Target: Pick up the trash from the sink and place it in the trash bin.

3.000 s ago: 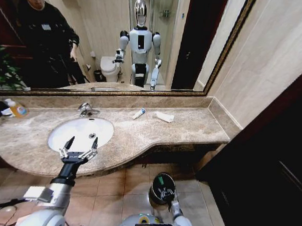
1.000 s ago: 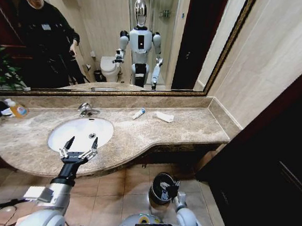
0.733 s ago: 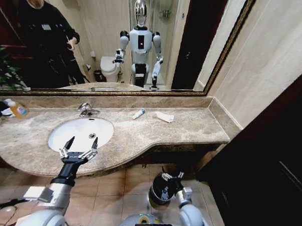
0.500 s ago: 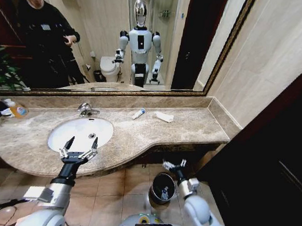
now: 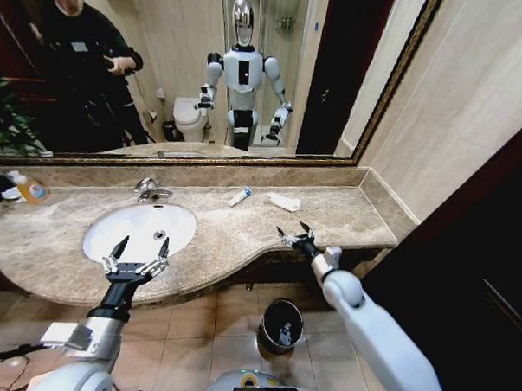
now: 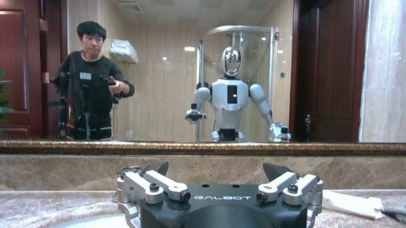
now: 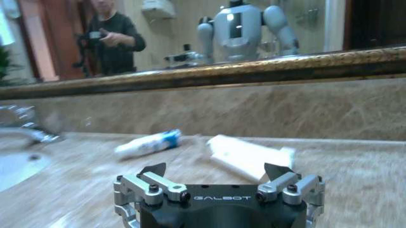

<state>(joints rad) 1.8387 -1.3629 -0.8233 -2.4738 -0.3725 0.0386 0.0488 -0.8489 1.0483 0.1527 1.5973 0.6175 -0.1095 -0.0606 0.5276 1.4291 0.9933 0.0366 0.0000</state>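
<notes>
Risen from the black round trash bin (image 5: 282,322), my right gripper (image 5: 295,236), spread, faces the light, slippery white-and-blue tube (image 5: 240,196); I'd pinch mid-body.

A big mirror (image 5: 188,71) with a gold frame is hung on the wall above the counter (image 5: 242,238). A pale bottle (image 5: 29,188) with an orange label is stood at the counter's far left edge. Brown floor tiles (image 5: 186,331) are seen below.

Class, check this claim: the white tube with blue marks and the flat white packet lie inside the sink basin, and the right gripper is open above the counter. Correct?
Not quite. The head view shows the white tube and flat packet lying on the marble counter beside the sink, not inside the basin. The right gripper is indeed open above the counter.
</notes>
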